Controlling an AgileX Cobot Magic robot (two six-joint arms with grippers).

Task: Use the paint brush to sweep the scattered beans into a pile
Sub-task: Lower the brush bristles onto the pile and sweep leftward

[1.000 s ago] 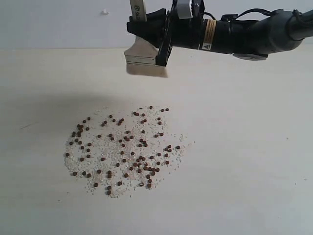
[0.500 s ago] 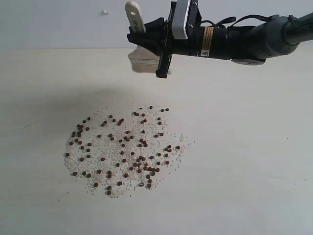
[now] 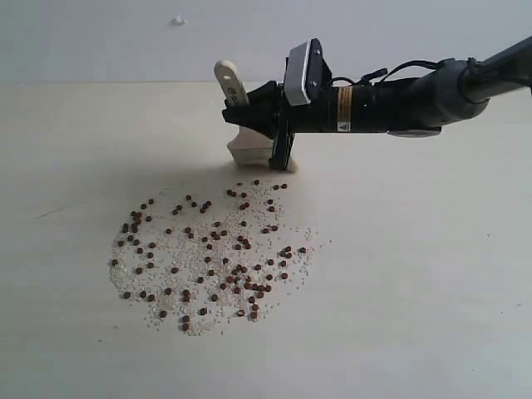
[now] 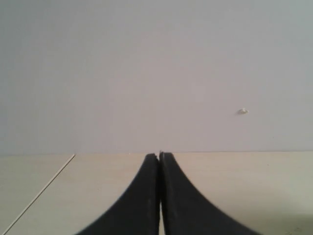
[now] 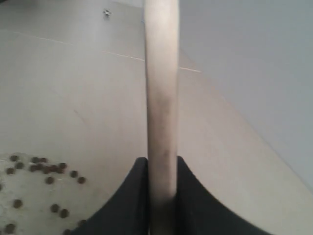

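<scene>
Dark reddish-brown beans (image 3: 212, 249) mixed with whitish grains lie scattered in a broad patch on the pale table (image 3: 432, 274); no heap shows. My right gripper (image 3: 264, 125) is shut on the paint brush (image 3: 246, 143), which stands upright at the patch's far edge, whitish bristles down at the table beside the farthest beans. Its pale handle (image 5: 161, 83) rises between the black fingers (image 5: 131, 196) in the right wrist view, with some beans (image 5: 46, 169) to one side. My left gripper (image 4: 159, 155) is shut with nothing in it, away from the beans, and does not show in the exterior view.
The right arm (image 3: 399, 104) reaches in low from the right over the table's far part. A grey wall (image 3: 100, 37) stands behind the table, with a small white speck (image 3: 177, 21) on it.
The right arm has come straight down with the brush, from well above the table to the bristles meeting the surface at the beans' far edge. The beans have not moved.
</scene>
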